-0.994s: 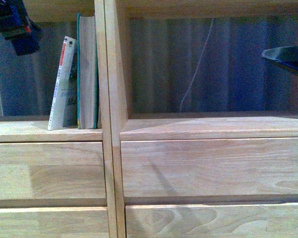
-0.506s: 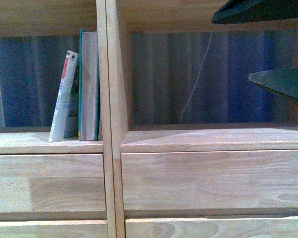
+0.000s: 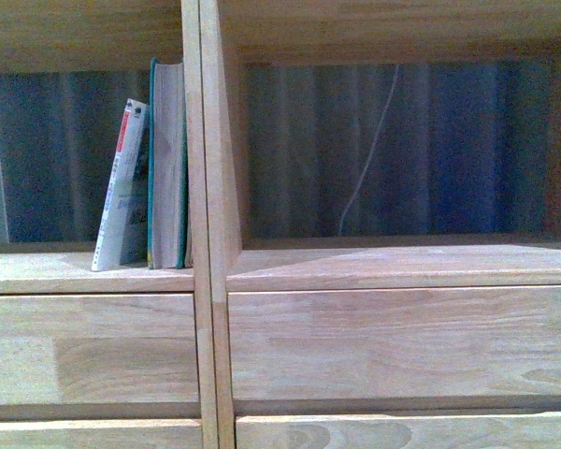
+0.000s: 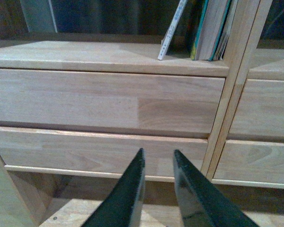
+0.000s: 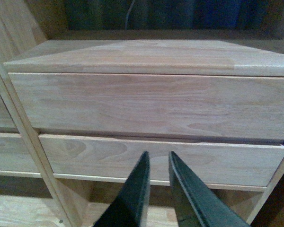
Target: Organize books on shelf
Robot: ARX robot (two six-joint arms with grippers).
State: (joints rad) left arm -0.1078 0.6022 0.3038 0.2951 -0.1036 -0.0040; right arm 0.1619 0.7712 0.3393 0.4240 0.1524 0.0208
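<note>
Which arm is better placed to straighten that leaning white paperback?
Left, probably. The left gripper faces the column holding the white paperback; the right gripper faces the other column, with no books in view.

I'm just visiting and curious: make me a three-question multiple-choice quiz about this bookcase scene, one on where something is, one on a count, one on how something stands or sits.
1. Where do the books stand?
A. In the left compartment, against the middle upright
B. In the right compartment
C. In a drawer

2. How many books are in that compartment?
A. One
B. Three
C. Five

3. How does the thin white paperback stand?
A. Flat on its cover
B. Leaning towards the teal book
C. Held in a gripper

Answers:
1. A: in the front view the teal book stands beside the middle upright of the shelf, in the left compartment.
2. B: only the thin white paperback, the teal book and a third book beside it show there.
3. B: its foot stands away from the teal book while its top tilts towards it; the left gripper and right gripper hang empty in front of the drawers.
</note>
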